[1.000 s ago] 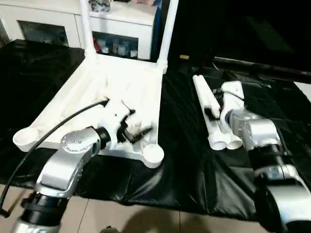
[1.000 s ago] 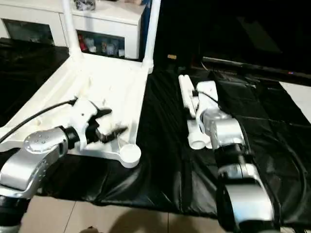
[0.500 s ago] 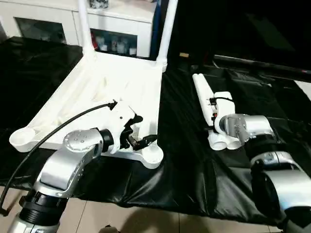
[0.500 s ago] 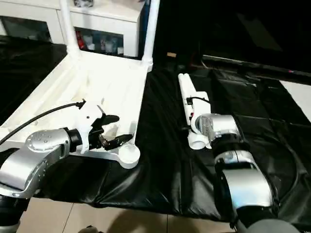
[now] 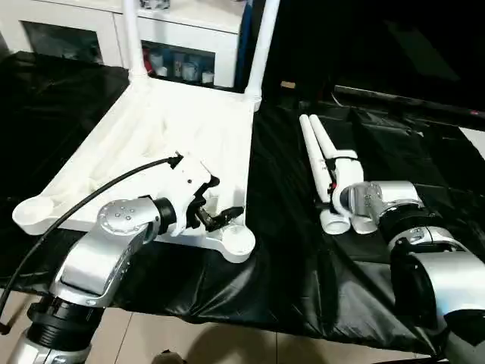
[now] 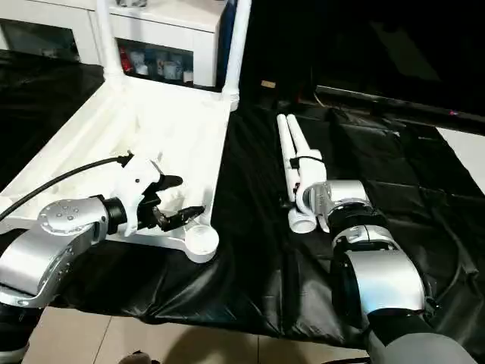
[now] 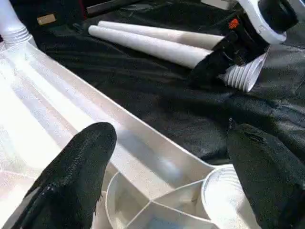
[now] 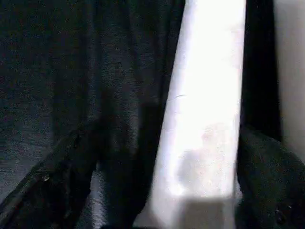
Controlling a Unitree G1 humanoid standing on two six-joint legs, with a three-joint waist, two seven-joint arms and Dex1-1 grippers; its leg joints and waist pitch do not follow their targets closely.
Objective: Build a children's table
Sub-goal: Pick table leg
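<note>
Fingers of my left hand (image 5: 216, 208) stand apart above the inverted white ribbed plastic tabletop (image 5: 189, 129); my right hand (image 7: 217, 59), fingers apart, straddles one white tapered tubular leg (image 5: 322, 163) beside that tabletop.

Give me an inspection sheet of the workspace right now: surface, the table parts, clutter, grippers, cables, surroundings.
Surface: black sheet covering the work area, wrinkled, with pale floor in front of it.
Job's things: table top lies underside up; two fitted legs stand in its far corner sockets; near corner socket is empty. Two loose legs lie side by side on the sheet.
Clutter: small tan item on the far part of the sheet.
Grippers: left gripper open over the top's near edge, holding nothing. Right gripper open, fingers astride a loose leg near its wide end.
Cables: black cable running along the left arm.
Surroundings: white glass-door cabinet behind the table top.
</note>
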